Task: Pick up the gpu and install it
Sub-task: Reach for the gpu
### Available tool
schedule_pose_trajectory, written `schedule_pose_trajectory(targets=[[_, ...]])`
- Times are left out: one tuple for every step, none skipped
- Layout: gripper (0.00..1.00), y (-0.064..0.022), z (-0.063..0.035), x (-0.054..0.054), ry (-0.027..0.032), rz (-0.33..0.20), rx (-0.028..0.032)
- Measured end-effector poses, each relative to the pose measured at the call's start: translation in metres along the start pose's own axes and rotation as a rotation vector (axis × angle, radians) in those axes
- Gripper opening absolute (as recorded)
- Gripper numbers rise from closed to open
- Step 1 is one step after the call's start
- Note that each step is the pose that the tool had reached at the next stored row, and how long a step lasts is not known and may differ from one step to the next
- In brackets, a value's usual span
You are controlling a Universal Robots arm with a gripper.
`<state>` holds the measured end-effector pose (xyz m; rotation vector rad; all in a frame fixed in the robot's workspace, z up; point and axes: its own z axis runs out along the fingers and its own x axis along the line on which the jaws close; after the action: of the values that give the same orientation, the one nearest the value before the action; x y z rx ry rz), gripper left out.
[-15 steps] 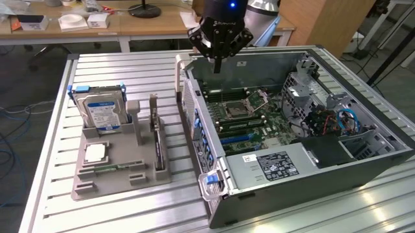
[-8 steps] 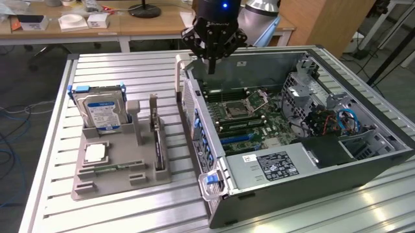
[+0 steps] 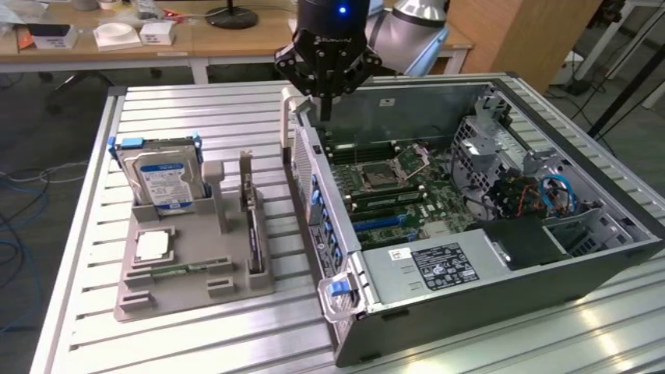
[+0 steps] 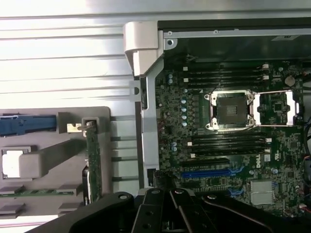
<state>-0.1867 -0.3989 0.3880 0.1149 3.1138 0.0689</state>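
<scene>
The gpu (image 3: 251,209) stands on edge in a slot of the grey holder (image 3: 187,292), on the exterior view's left of the open computer case (image 3: 311,179). In the wrist view the gpu (image 4: 93,167) shows edge-on as a thin green strip with a metal bracket at one end. My gripper (image 3: 324,111) hangs shut and holding nothing above the case's rear wall, apart from the gpu. The black gripper (image 4: 170,208) also shows in the wrist view, over the motherboard's blue slot (image 4: 206,172).
The holder also carries a hard drive (image 3: 161,175) with a blue-white label, a processor chip (image 3: 153,245) and a memory stick (image 3: 187,270). The motherboard (image 3: 395,183) lies inside the case, with a power supply (image 3: 441,265) near the rear wall. Everything rests on a slatted metal table (image 3: 208,109).
</scene>
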Motion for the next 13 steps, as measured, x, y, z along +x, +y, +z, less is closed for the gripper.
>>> schedule_pose_trajectory(targets=[[0.11,-0.0002,0.0001,0.003,0.0000,0.000,0.0000],[0.11,-0.0004,0.0002,0.006,0.0000,0.000,0.0000],[0.11,-0.0006,0.0003,0.009,0.0000,-0.001,0.0000],[0.11,-0.0009,0.0005,0.011,0.0000,-0.001,0.0000],[0.11,-0.0011,0.0006,0.014,0.0000,-0.001,0.0000],[0.11,-0.0013,0.0007,0.017,0.0000,-0.002,0.0000],[0.11,-0.0015,0.0008,0.020,0.0001,-0.002,0.0000],[0.11,-0.0018,0.0010,0.023,0.0001,-0.003,0.0000],[0.11,-0.0020,0.0011,0.026,0.0001,-0.003,-0.0001],[0.11,-0.0022,0.0012,0.029,0.0002,-0.003,0.0000],[0.11,-0.0025,0.0013,0.032,0.0002,-0.004,0.0000],[0.11,-0.0027,0.0014,0.035,0.0002,-0.004,0.0000],[0.11,-0.0029,0.0015,0.037,0.0002,-0.005,-0.0001]])
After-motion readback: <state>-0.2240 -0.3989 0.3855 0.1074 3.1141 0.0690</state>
